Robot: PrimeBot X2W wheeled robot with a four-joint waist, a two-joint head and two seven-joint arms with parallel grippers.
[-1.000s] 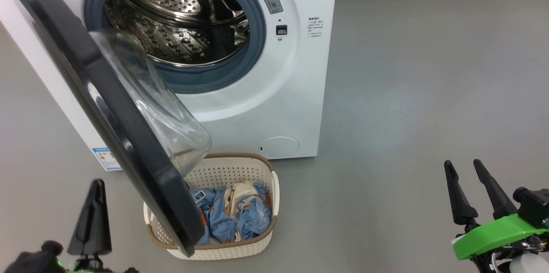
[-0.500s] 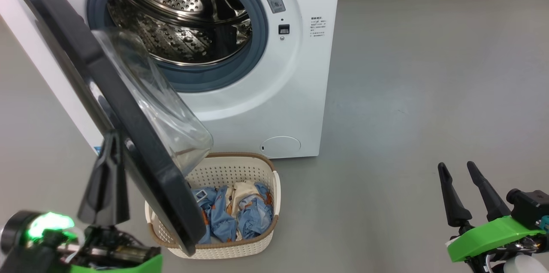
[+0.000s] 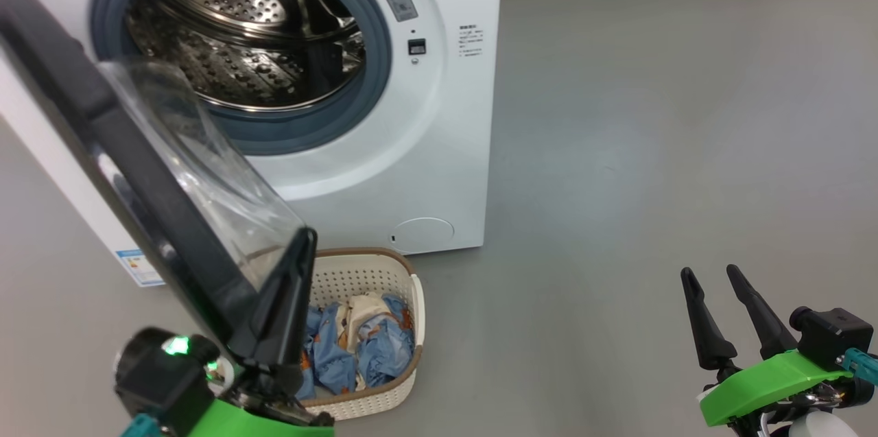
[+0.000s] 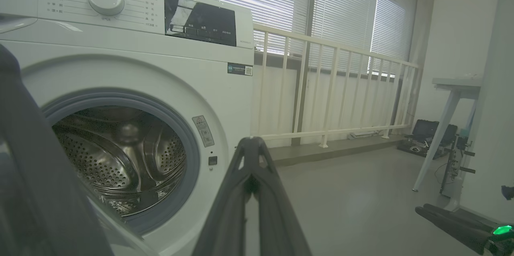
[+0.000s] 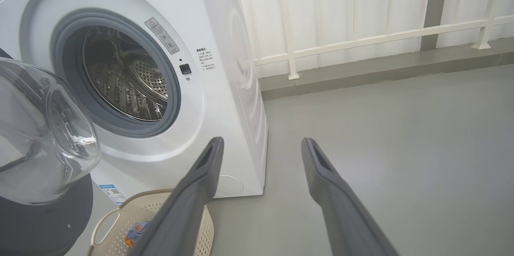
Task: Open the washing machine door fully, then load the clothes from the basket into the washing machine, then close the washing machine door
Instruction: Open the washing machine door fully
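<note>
At lower edge of glossy black-rimmed round door (image 3: pixel 86 87): L tool (image 3: pixel 309 238) (pressed together), moved in from its left; R tool (image 3: pixel 708 272) spread.

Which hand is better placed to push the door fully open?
Left. The shut left hand is close beside the half-open door; the open right hand is far from it.

You have the washing machine (image 3: pixel 439 149) in glossy white, shiny perforated steel drum (image 3: pixel 226 66), matt grey rubber gasket (image 3: pixel 274 138), the washing machine door (image 3: pixel 110 135) with glossy black rim around clear glass, the basket (image 3: pixel 363 272) in perforated cream plastic, the clothes (image 3: pixel 374 355) soft cloth, matt grey floor (image 3: pixel 651 149)
</note>
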